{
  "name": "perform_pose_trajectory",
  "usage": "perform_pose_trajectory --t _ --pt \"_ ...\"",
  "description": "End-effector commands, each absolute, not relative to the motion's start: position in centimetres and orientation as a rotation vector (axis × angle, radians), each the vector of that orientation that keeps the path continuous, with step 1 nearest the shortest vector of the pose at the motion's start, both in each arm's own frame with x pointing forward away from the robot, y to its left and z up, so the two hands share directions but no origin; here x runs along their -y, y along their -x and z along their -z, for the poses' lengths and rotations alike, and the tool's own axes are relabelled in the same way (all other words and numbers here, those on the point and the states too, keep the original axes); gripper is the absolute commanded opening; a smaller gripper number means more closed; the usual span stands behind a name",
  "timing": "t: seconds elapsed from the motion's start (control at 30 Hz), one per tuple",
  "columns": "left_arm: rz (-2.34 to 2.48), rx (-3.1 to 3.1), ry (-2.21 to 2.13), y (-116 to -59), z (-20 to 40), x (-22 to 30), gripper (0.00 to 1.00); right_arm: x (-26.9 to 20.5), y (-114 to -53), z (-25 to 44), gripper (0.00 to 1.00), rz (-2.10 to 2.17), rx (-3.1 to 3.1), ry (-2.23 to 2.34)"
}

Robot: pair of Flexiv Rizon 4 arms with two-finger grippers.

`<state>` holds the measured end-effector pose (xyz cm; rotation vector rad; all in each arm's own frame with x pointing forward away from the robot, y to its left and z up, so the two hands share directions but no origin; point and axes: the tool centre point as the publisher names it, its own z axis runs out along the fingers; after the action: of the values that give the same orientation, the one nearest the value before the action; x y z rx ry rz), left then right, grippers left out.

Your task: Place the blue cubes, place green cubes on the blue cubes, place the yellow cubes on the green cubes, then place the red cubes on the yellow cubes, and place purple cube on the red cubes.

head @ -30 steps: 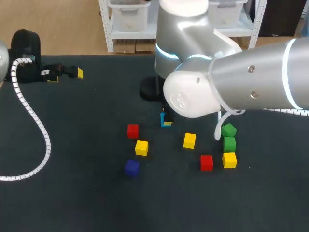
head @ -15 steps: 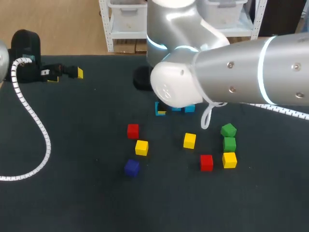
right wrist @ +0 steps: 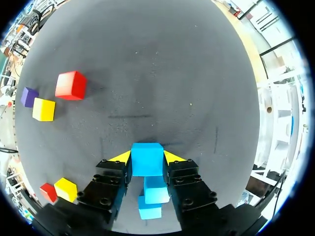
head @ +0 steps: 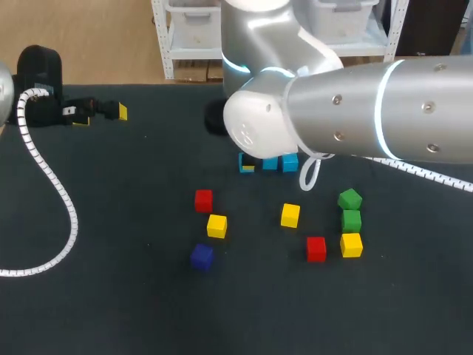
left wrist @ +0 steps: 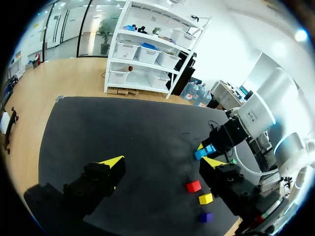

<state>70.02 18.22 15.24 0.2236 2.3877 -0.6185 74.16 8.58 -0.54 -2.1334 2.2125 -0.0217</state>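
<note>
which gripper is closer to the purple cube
Right. The right gripper holds a light blue cube mid-table, beyond the purple cube; the left gripper sits at the table's far left edge.

The table's black cover (head: 126,310) looks matt and finely grained, the right arm (head: 355,111) has a smooth, glossy silver shell, and the blue cube (right wrist: 147,158) is smooth-faced and matt.

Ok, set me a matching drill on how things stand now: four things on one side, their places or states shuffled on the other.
1 right gripper
2 left gripper
3 purple cube
4 green cubes

A open, empty
B in a row with a yellow cube
C shut on a blue cube
D lying alone on the table

Pairs: 1-C, 2-A, 3-D, 4-B
</note>
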Motion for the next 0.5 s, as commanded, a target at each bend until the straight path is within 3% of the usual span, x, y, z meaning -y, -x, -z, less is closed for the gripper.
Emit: perform_pose_trajectory --t 0.03,0.5 --pt "0.631 -2.379 -0.229 -69.98 -15.10 -18.43 1.00 -8.45 -74.51 0.69 0.00 0.021 -2.220 2.129" --pt "0.631 -2.379 -0.229 -69.98 -15.10 -18.43 1.00 -7.75 -74.93 0.96 0.00 0.028 -2.247 2.112"
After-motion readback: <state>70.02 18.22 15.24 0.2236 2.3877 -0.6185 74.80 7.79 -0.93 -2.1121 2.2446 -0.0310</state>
